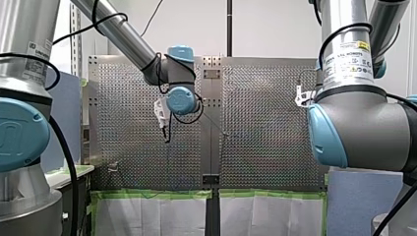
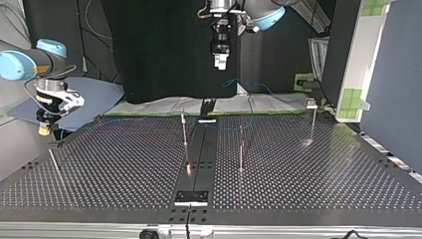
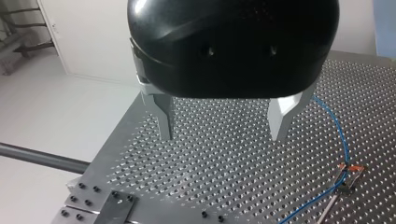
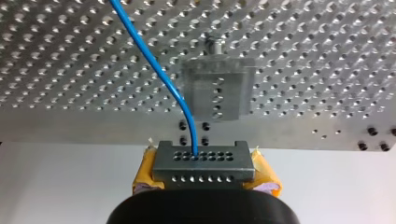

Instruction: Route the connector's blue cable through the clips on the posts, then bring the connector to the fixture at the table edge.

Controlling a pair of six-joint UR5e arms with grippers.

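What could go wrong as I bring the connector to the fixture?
The blue cable runs from the connector in my right gripper across the table; pulling it could tug it out of the clip. My left gripper hangs open, steadying nothing. The fixture sits ahead at the table edge; a skewed approach might jam.

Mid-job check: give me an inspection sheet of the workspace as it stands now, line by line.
Surface: perforated table, metal, bare between the posts.
Job's things: connector in my right gripper; fixture just ahead of it at the table edge; upright posts.
Clutter: nothing seen.
Grippers: my right gripper shut on connector, yellow pads either side; my left gripper open, empty, above the table.
Cables: blue cable leaves the connector across the table; it meets a clip on a post.
Surroundings: dark panel behind the table.
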